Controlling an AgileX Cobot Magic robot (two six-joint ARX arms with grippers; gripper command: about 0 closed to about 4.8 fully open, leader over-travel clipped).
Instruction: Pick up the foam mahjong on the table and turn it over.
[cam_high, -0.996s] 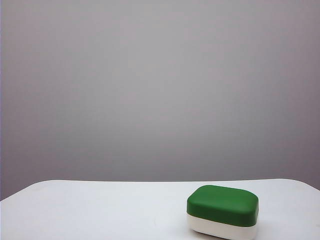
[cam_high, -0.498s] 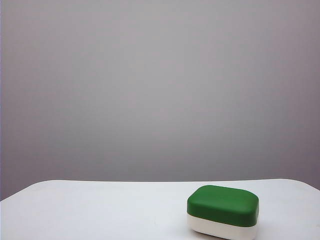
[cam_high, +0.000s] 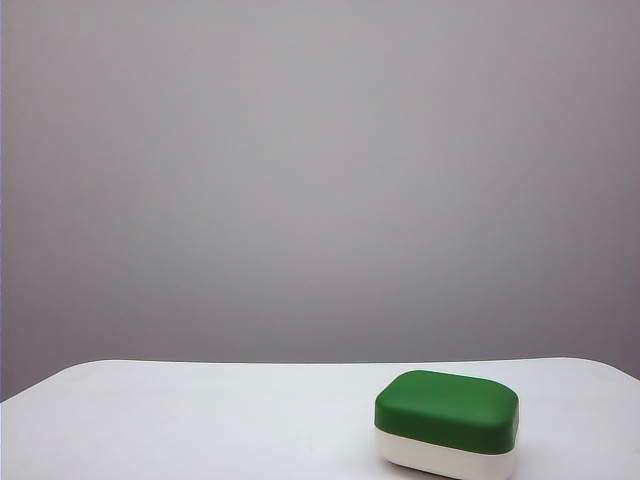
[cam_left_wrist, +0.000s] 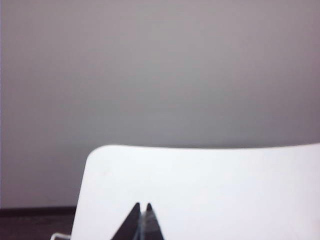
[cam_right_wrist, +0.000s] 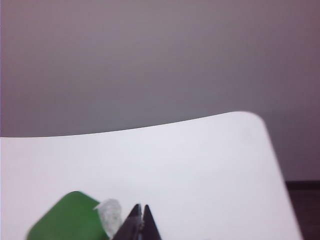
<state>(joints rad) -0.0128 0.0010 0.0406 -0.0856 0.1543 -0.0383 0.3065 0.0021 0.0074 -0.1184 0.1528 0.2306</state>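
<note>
Unmoved, unlabelled foam mahjong (cam_high: 446, 424); claws (cam_left_wrist: 142, 206) (cam_right_wrist: 140, 206) closed.

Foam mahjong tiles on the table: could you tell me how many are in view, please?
1. The foam mahjong lies green half up, white half down, on the near right part of the table in the exterior view. It is the same tile at the right wrist view's edge.

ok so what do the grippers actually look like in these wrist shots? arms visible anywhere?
Only the fingertips show. The left gripper ends in two dark, near-black fingers tapering to sharp points, a thin pale seam between them. The right gripper looks the same: dark pointed wedge tips. No cables, markings or arm links are visible in either wrist view, and the exterior view shows no arm at all.
</note>
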